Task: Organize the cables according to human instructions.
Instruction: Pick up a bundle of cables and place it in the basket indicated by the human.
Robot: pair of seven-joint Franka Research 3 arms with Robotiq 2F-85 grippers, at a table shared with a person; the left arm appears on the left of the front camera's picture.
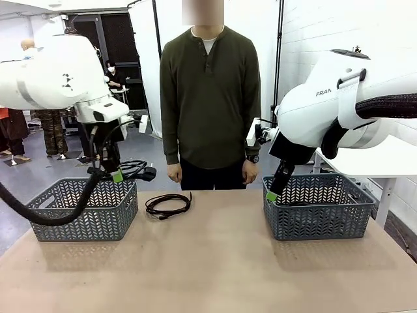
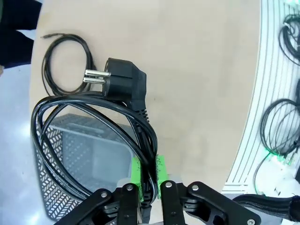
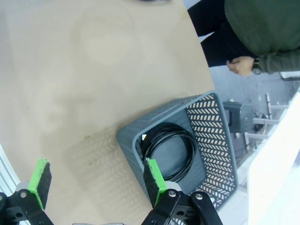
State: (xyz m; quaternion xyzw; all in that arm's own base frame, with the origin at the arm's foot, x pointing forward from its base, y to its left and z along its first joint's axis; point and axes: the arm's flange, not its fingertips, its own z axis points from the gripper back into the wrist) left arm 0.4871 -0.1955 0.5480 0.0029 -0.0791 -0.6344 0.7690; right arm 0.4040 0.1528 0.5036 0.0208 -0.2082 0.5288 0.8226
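Clamping cable (image 2: 123, 80), left jaws; "FRAN"-lettered right arm (image 1: 319, 111).

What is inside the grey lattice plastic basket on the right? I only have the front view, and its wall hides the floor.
Observer: The right wrist view looks down into that grey lattice plastic basket. One coiled black cable lies on its floor.
Operator: Right gripper state?
Observer: The right gripper is open. Its green pads are wide apart with nothing between them.
Operator: Is the left one actually gripping its cord?
Observer: Yes. In the left wrist view the left gripper is shut on strands of a looped black power cord. The cord's chunky two-pin plug hangs free at the far end.
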